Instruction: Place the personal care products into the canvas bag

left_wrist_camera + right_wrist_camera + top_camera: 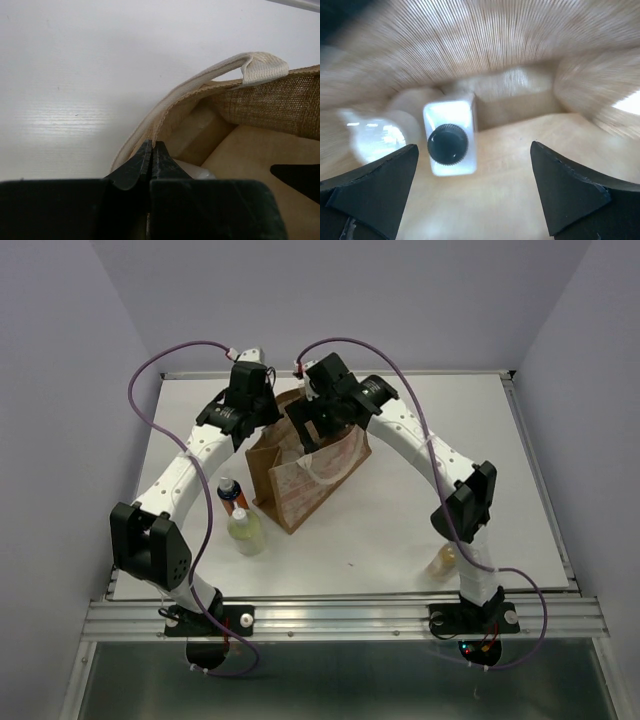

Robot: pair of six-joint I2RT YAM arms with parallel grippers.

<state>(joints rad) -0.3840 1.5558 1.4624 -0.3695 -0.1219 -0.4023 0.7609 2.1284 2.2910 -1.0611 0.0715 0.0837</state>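
The canvas bag (318, 480) stands upright mid-table. My left gripper (262, 422) is shut on its brown rim, beside the cream strap handle (200, 85), seen in the left wrist view (151, 146). My right gripper (316, 426) hangs open and empty inside the bag's mouth (475, 170). Below it, the white square bottle with the black cap (449, 140) stands on the bag's floor, beside a blurred pale thing (375, 137). The orange bottle (231, 494) and the pale yellow-green bottle (246, 531) stand left of the bag. The amber bottle (441, 562) sits by the right arm's base.
The tan shape behind the white bottle is the bag's inner wall. The table's raised rim (340, 374) runs along the back. The right arm's elbow (470, 502) hangs over the table's right side.
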